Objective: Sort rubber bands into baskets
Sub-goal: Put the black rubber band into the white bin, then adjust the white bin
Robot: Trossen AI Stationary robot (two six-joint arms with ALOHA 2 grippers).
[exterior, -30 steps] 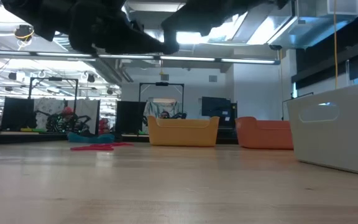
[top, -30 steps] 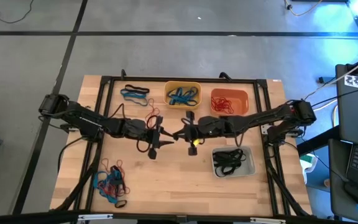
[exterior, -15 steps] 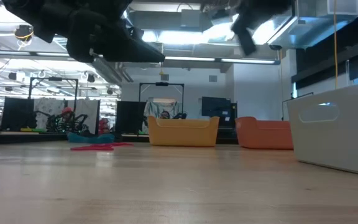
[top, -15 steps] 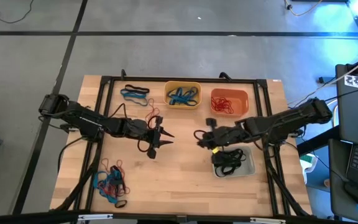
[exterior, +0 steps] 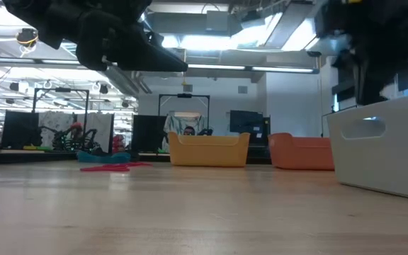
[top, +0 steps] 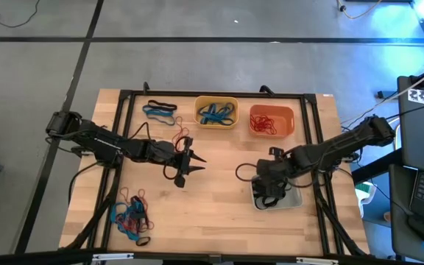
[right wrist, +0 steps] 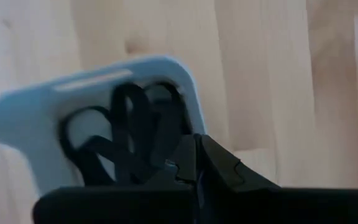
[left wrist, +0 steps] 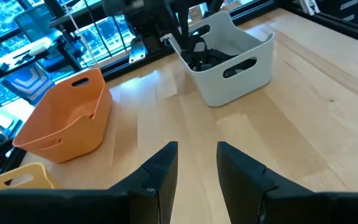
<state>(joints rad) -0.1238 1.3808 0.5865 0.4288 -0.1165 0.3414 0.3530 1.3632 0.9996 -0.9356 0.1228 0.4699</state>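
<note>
Three baskets stand on the table's right half. The yellow basket [top: 199,104] holds blue rubber bands [top: 216,114]. The orange basket [top: 291,122] holds red bands [top: 263,124]. The pale grey basket [top: 297,199] holds black bands [left wrist: 205,57]. My right gripper [top: 271,190] is shut and points down over the grey basket; in its wrist view [right wrist: 196,149] the fingertips hang just above the black bands [right wrist: 126,134]. My left gripper [top: 193,166] is open and empty above the table's middle, as its wrist view [left wrist: 197,152] shows. Loose bands [top: 131,217] lie near left. My right gripper is shut above the black bands in the grey basket and comes at them from above, pointing down. Whether a band is between its fingertips, I cannot tell.
More blue and black bands [top: 159,110] lie at the far left, and a red band [top: 181,138] lies beside my left arm. Bare wood spreads between my left gripper and the grey basket. A black frame borders the table.
My right gripper has gone from the table's middle, close to my left gripper, toward the right and near edges, and now stands over the grey basket, tipped downward.
</note>
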